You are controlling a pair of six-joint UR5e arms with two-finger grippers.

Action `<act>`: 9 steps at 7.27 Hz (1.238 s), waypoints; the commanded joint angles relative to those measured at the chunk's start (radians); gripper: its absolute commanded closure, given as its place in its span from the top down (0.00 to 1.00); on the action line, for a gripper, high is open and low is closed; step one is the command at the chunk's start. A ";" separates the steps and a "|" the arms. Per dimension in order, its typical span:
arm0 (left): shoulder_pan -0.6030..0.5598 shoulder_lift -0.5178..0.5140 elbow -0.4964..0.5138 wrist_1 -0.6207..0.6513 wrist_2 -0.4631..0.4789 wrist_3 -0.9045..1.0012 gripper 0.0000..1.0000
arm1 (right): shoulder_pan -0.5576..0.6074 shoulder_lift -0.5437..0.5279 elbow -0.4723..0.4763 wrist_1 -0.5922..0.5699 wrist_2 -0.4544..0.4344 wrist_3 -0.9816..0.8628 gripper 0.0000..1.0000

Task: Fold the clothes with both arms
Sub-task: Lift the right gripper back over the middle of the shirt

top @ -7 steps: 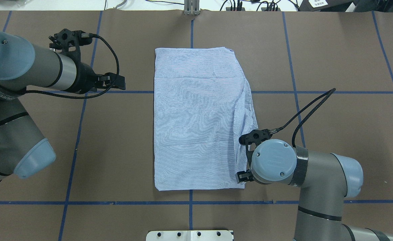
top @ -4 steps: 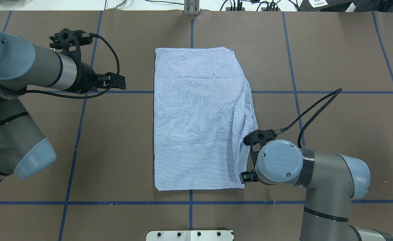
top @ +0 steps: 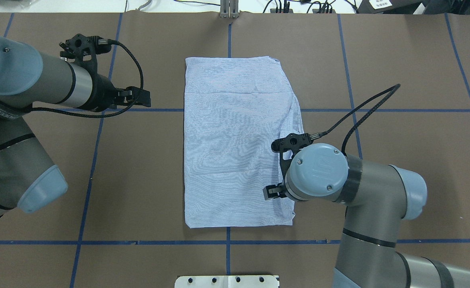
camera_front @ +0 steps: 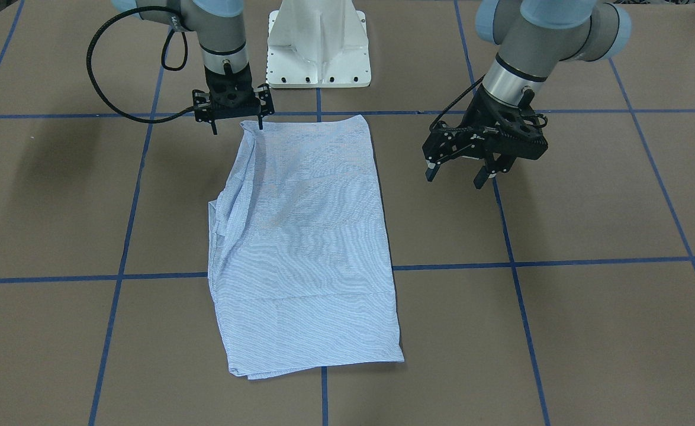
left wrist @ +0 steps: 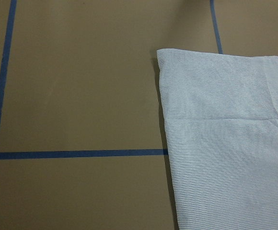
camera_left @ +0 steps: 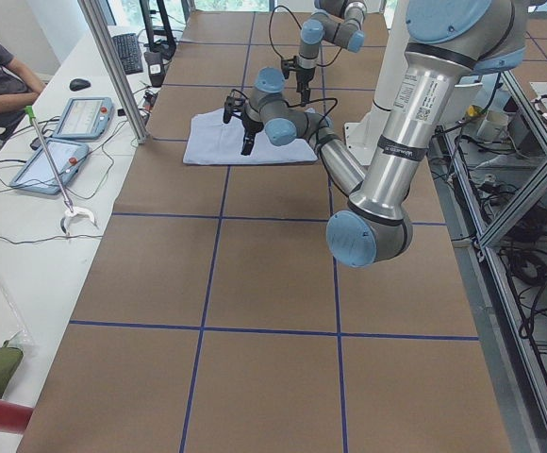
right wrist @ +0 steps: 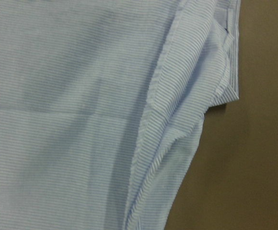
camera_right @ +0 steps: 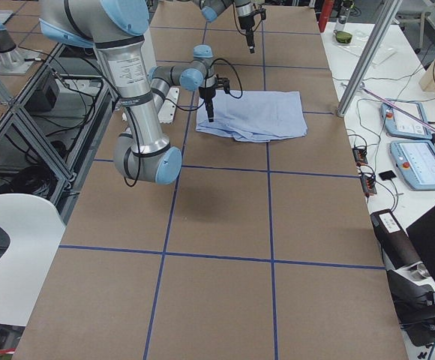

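Observation:
The clothes are one light blue-and-white striped shirt (top: 235, 140), folded into a long rectangle flat on the brown table, also seen from the front (camera_front: 306, 236). Its edge on my right side is bunched into loose folds (right wrist: 177, 124). My right gripper (camera_front: 236, 125) is open and hangs just above the shirt's corner nearest the robot base, with nothing between its fingers. From overhead its wrist (top: 318, 172) covers that edge. My left gripper (camera_front: 455, 177) is open and empty, above bare table beside the shirt's left edge (left wrist: 165, 143), apart from the cloth.
The white pedestal base (camera_front: 318, 47) stands at the table's robot side. Blue tape lines (top: 99, 110) cross the brown table cover. A black cable (top: 363, 116) loops from the right wrist. A person (camera_left: 0, 71) sits at a side table with tablets (camera_left: 85, 118).
My right arm first drew slightly to the right, then moved left and away from the base, over the shirt's bunched edge. The left arm and the shirt stayed still.

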 commanded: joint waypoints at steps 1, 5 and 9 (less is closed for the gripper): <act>0.000 -0.003 0.004 0.000 -0.001 0.000 1.00 | 0.042 0.051 -0.114 0.081 -0.014 -0.007 1.00; 0.000 -0.001 0.022 -0.005 -0.001 -0.002 1.00 | 0.051 0.045 -0.216 0.098 -0.017 -0.004 1.00; 0.000 -0.003 0.036 -0.008 -0.001 0.000 1.00 | 0.122 -0.024 -0.195 -0.002 -0.004 -0.053 1.00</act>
